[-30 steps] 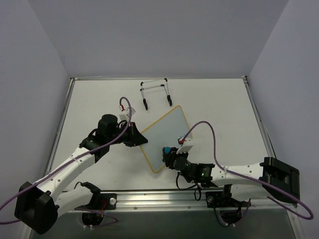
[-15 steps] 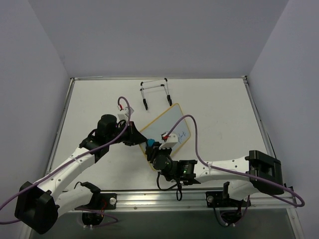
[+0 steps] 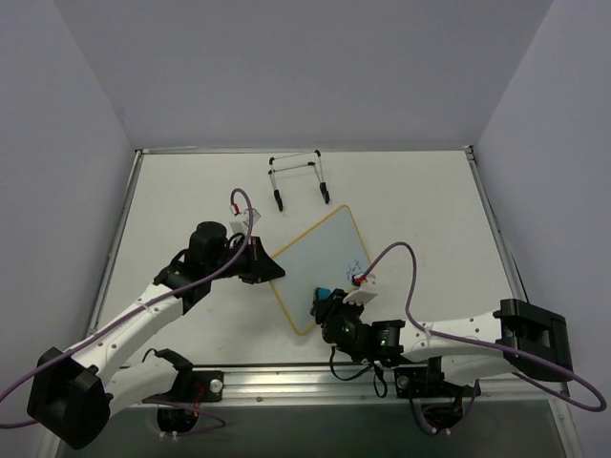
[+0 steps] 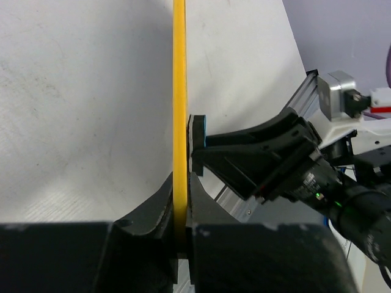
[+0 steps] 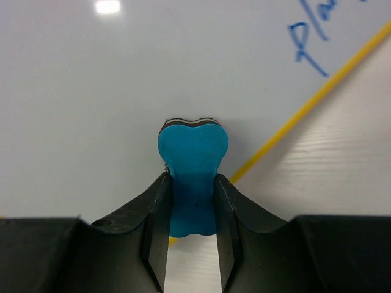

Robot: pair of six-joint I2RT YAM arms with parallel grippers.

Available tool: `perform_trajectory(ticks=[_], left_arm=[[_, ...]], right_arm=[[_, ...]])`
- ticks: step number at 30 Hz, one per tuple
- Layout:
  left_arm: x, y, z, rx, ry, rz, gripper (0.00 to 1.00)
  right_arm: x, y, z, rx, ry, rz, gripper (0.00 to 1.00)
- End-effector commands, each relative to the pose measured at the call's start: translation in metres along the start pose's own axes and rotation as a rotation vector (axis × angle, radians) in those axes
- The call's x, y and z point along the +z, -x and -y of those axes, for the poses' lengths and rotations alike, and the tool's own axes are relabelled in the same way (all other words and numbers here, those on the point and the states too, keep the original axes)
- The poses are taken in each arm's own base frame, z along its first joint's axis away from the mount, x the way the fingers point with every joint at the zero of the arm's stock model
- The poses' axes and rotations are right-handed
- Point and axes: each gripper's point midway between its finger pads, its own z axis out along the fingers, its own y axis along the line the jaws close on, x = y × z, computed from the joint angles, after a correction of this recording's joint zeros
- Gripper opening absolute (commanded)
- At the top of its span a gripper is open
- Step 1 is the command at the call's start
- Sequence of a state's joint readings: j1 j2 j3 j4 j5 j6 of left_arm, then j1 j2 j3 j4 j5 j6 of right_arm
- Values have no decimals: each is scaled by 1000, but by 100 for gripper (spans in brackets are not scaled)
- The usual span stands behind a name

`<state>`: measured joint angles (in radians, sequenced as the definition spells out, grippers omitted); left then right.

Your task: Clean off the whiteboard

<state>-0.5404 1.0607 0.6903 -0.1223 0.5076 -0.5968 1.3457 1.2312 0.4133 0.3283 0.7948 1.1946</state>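
The whiteboard (image 3: 315,260), white with a thin yellow frame, is held up at a slant over mid-table. Blue handwriting (image 3: 355,265) remains near its right corner. My left gripper (image 3: 270,268) is shut on the board's left edge; in the left wrist view the yellow frame (image 4: 179,91) runs straight up from between its jaws (image 4: 182,183). My right gripper (image 3: 325,300) is shut on a blue bone-shaped eraser (image 3: 325,292). In the right wrist view the eraser (image 5: 193,160) presses its head on the white surface (image 5: 122,79) near the yellow edge (image 5: 317,97), with blue writing (image 5: 311,43) up to the right.
A black wire easel stand (image 3: 299,178) sits at the back of the table, behind the board. The metal rail (image 3: 315,382) with the arm bases runs along the near edge. Grey walls enclose the table on three sides.
The right gripper swept the eraser left across the board, then back right to its near corner. The board rocked slightly in the left gripper's hold.
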Motion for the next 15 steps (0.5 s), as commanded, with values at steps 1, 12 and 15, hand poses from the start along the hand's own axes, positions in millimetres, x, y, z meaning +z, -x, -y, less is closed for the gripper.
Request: perform_trajectory(ticks=[1,12,15], left_arm=[[-6,16,41,33,-157,30,2],[1,18,40,21,-174,38,2],[0,16,39,21,-169,37,2]], right_arm=[[-4,8,39,63,-90,21,0],[-7,62,-12,34,14,104,0],[7,65,-33,-6,78,75,0]])
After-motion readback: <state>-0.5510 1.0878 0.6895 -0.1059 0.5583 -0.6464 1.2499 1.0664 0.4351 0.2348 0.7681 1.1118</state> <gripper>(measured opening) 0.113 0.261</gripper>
